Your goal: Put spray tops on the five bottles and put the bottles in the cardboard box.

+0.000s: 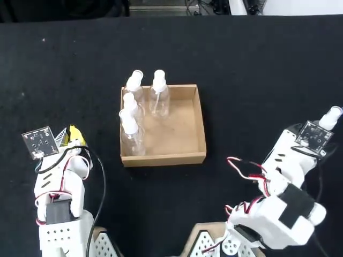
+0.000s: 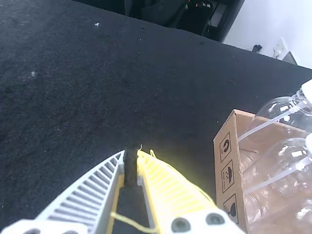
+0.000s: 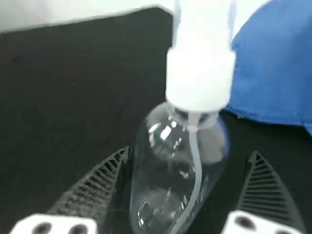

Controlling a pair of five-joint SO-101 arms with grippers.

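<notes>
1. Left gripper (image 2: pixel 130 163) sits at about 9 o'clock from the cardboard box (image 1: pixel 163 159) in the high view. Its white and yellow fingers are pressed together on nothing, low over the black table (image 1: pixel 64 64).
2. Inside the box, a row of three bottles (image 1: pixel 130 107) stands along the 9 o'clock wall, and a fourth bottle (image 1: pixel 159 96) stands near the 12 o'clock wall. All four wear spray tops. The box floor from 3 to 6 o'clock is bare cardboard.
3. Right gripper (image 3: pixel 189 153) is at about 3 o'clock from the box and well apart from it. Its black jaws are open around the belly of the fifth bottle (image 3: pixel 175 170). This bottle's spray top (image 3: pixel 200 73) is on and points out past the fingertips, with a blue thing (image 3: pixel 278 63) behind it.
4. Only this last bottle looks left to place, and several things could go wrong:
   - The clear round body may slip or turn in the jaws, since the grip will be on a smooth curve.
   - Coming in from 3 o'clock, the bottle's base could catch the box wall and shove the light box across the table.
   - Carried too far toward 9 o'clock, it could topple the standing bottles.
   - Let go while tilted, it would likely fall over on the cardboard.
</notes>
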